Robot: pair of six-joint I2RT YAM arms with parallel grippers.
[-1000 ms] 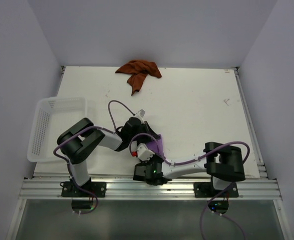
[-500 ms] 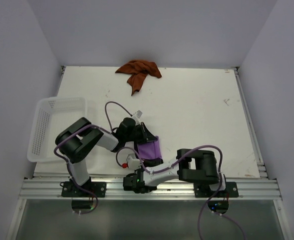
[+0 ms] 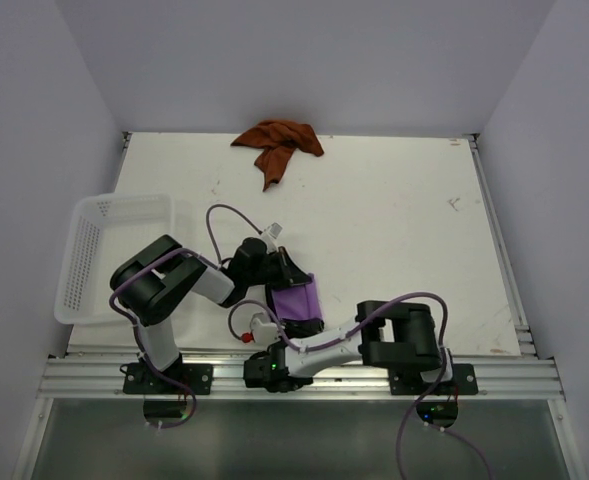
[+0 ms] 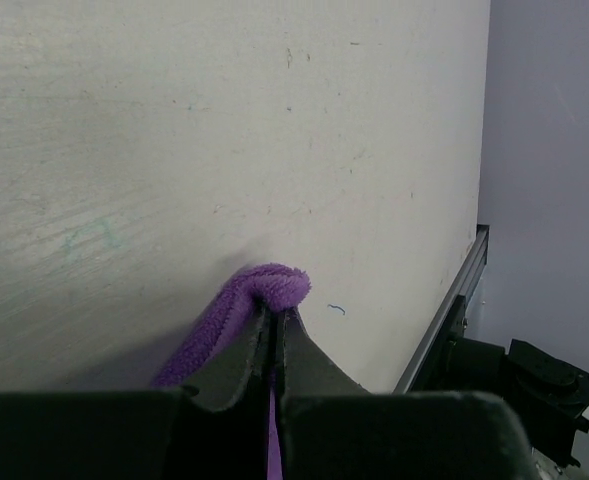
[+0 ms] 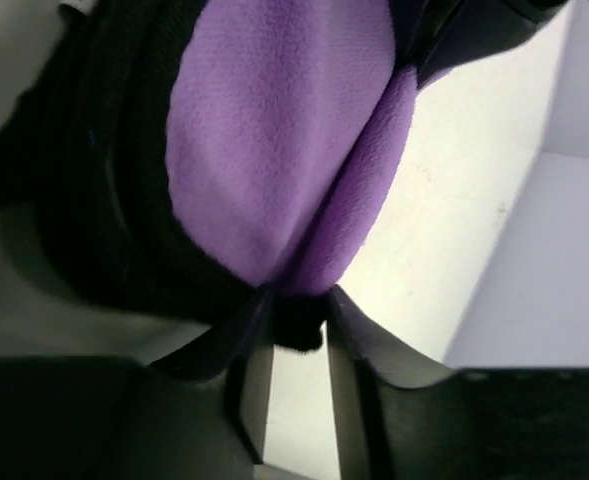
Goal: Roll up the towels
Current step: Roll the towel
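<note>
Enclosing lilac walls [image 3: 304,60] — scuffed table [image 3: 404,230]; purple towel [image 3: 299,298]

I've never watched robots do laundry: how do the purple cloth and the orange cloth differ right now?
The purple towel is near the table's front edge, by the arms; the orange towel sits at its far edge. The purple towel is pinched by only the left gripper; nothing touches the orange towel, which lies crumpled. Both are small soft cloths, neither rolled yet.
</note>
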